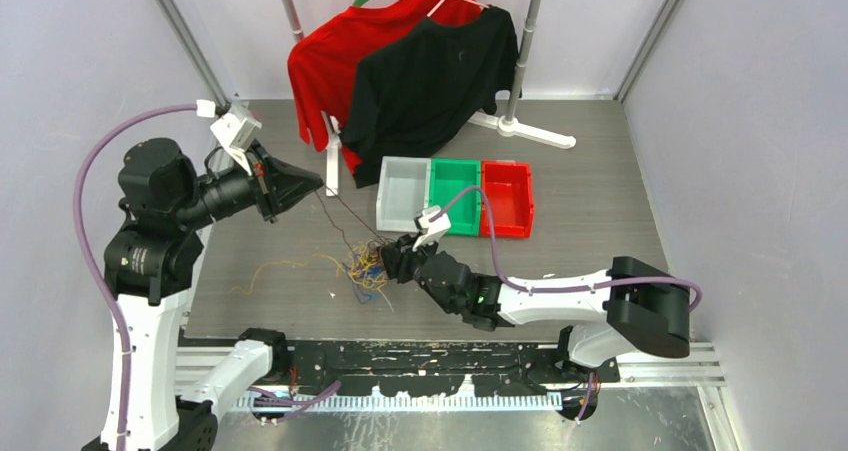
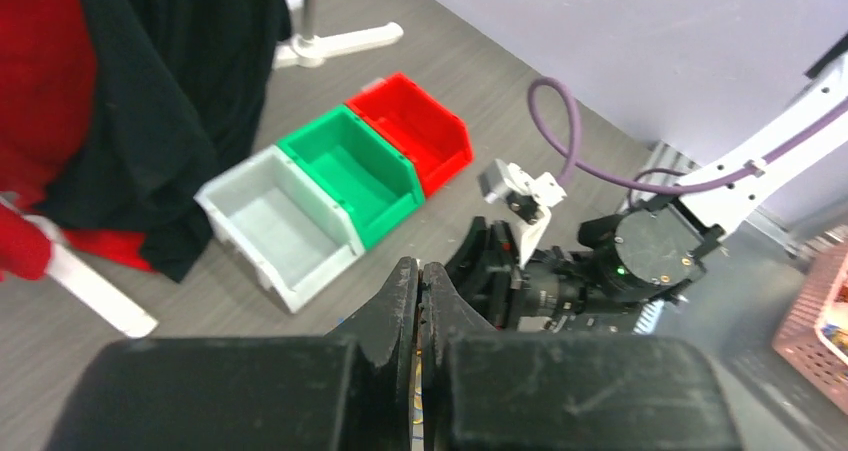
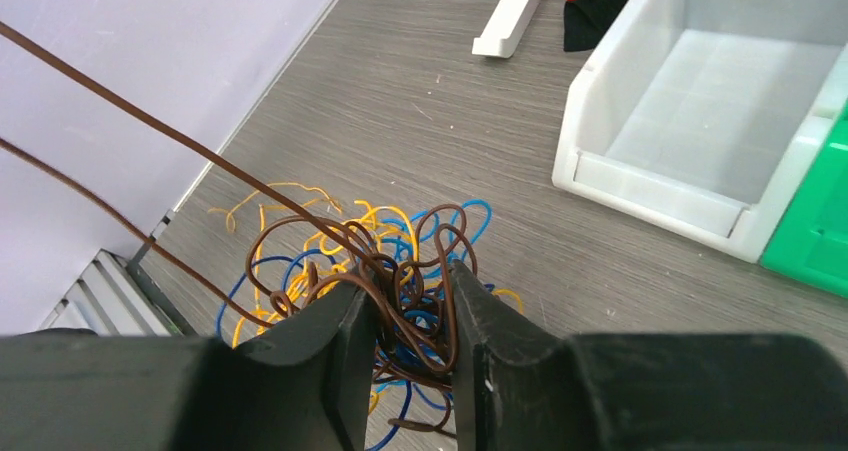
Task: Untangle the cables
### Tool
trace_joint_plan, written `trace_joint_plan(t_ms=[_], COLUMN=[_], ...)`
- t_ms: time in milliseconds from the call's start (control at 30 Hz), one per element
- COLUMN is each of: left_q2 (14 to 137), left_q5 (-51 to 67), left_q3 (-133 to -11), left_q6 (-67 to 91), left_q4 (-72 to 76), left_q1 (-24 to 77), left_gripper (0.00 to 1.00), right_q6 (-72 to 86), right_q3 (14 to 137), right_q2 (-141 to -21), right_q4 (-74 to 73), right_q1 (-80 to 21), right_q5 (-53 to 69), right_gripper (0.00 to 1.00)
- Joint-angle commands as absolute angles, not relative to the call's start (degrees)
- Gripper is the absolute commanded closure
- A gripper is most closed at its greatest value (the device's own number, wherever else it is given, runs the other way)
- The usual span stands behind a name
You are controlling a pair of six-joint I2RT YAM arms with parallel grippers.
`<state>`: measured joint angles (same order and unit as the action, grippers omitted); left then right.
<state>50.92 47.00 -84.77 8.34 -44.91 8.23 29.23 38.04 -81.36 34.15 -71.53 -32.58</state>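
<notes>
The cables lie in a tangle (image 1: 365, 268) of blue, yellow-orange and brown wire on the grey table, left of centre. My left gripper (image 1: 312, 183) is raised above and to the left of it. Its jaws are shut (image 2: 421, 267) on a thin brown cable (image 1: 340, 213) that runs taut down to the tangle. My right gripper (image 1: 392, 263) sits low at the tangle's right side. In the right wrist view its fingers (image 3: 408, 276) clamp a bundle of brown loops (image 3: 415, 261), with blue and yellow wire behind. Two brown strands (image 3: 150, 121) stretch away up-left.
A loose yellow strand (image 1: 285, 264) trails left of the tangle. Grey (image 1: 385, 206), green (image 1: 433, 186) and red (image 1: 528, 203) bins stand in a row just behind it. A clothes rack with a red shirt (image 1: 330, 66) and a black shirt (image 1: 430, 81) stands at the back, its white feet (image 1: 535, 131) on the table.
</notes>
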Motion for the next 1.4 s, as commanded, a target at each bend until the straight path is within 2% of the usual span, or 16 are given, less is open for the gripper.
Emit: trace_joint_plan(t_ms=[0,400,833,967,1167,1267,1367], left_q2=[50.44,54.86,60.62,62.94,67.04,69.25,68.87], left_q5=[40.28,17.86,-9.94,-14.75,-20.53,-20.53,-14.32], left_q3=[-91.77,-106.84,-115.16,-118.18,-124.37,-128.88,-128.97], left_q6=[1.73,-5.19,-14.7,-16.08,-19.5,-18.59,-13.27], left_q4=[-40.38,-30.46,-6.27,-0.61,8.44,6.84,-2.9], left_q1=[8.08,8.09,8.09,8.09,8.07,8.06,8.09], left_gripper=[1.0,1.0,1.0,1.0,1.0,1.0,1.0], right_q6=[31.2,33.34,36.0,37.63,39.39,39.64,38.97], right_q3=[35.35,39.29,39.91,38.99,37.99,37.27,36.75], right_q2=[-78.29,-82.22,-83.42,-82.69,-81.69,-81.03,-79.84], right_q4=[29.0,17.35,12.01,11.21,10.99,11.17,11.9], right_q1=[-71.5,-71.5,-71.46,-71.51,-71.55,-71.5,-71.52], right_q5=[-35.99,-35.55,-35.82,-35.78,-35.94,-36.13,-35.68], right_gripper=[0.64,0.6,0.57,0.56,0.49,0.42,0.37])
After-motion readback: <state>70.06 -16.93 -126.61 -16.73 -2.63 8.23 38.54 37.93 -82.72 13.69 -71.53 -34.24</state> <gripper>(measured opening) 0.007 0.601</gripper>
